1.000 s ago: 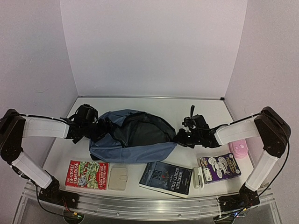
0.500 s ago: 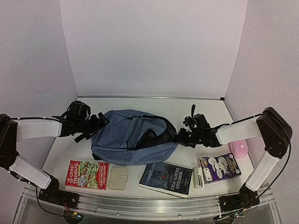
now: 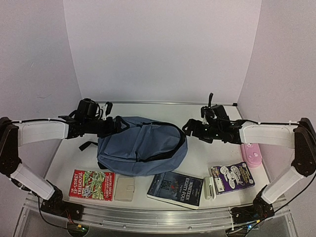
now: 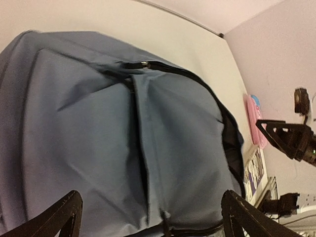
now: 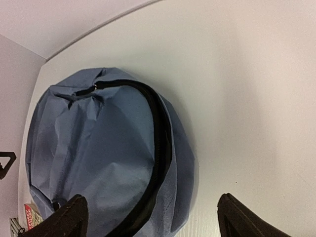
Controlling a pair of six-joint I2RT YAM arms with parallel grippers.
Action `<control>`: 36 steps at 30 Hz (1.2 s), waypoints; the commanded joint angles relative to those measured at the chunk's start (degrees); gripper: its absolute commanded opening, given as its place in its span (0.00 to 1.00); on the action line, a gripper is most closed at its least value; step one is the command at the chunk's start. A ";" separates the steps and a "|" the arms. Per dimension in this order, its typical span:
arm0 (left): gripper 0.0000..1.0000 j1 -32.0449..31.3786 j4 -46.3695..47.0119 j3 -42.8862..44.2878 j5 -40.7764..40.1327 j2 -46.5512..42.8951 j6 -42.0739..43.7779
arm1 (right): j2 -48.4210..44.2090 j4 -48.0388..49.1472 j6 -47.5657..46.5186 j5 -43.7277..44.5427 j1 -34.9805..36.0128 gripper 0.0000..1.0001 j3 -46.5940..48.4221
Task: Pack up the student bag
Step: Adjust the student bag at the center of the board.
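Looking from the left: our left tool (image 3: 114,125) hangs at the bag's back-left corner, fingers spread wide with nothing between them. It's a little way above the fabric, not touching it. The student bag (image 3: 140,148) sits mid-counter (image 3: 163,109), slumped flat, with its long axis running left to right between both arms. It's slate blue and wrinkly, and a black zipper (image 5: 163,148) curves round its right end, where the seam looks a bit gaped. Our right tool (image 3: 188,127) floats just off the back-right corner, fingers also wide apart and empty. Both are close, so we reckon either could grab the opening, but the right one faces the zipper more directly. The books (image 3: 175,186) lie along the near edge.
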 commanded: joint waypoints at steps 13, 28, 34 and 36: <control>0.97 -31.52 -5.11 13.45 -22.94 12.94 26.88 | -11.38 -5.39 -0.23 4.94 -0.22 0.98 -1.47; 0.96 -34.33 -4.98 18.15 -40.21 19.81 27.24 | -15.08 -5.52 1.00 5.08 -0.25 0.98 -4.47; 0.90 -34.31 -4.30 17.48 -38.22 19.06 26.49 | -14.57 -5.52 1.18 4.69 -0.26 0.98 -4.69; 0.77 -34.27 -2.55 16.23 -35.94 17.85 26.43 | -14.36 -5.51 1.12 4.65 -0.26 0.98 -4.66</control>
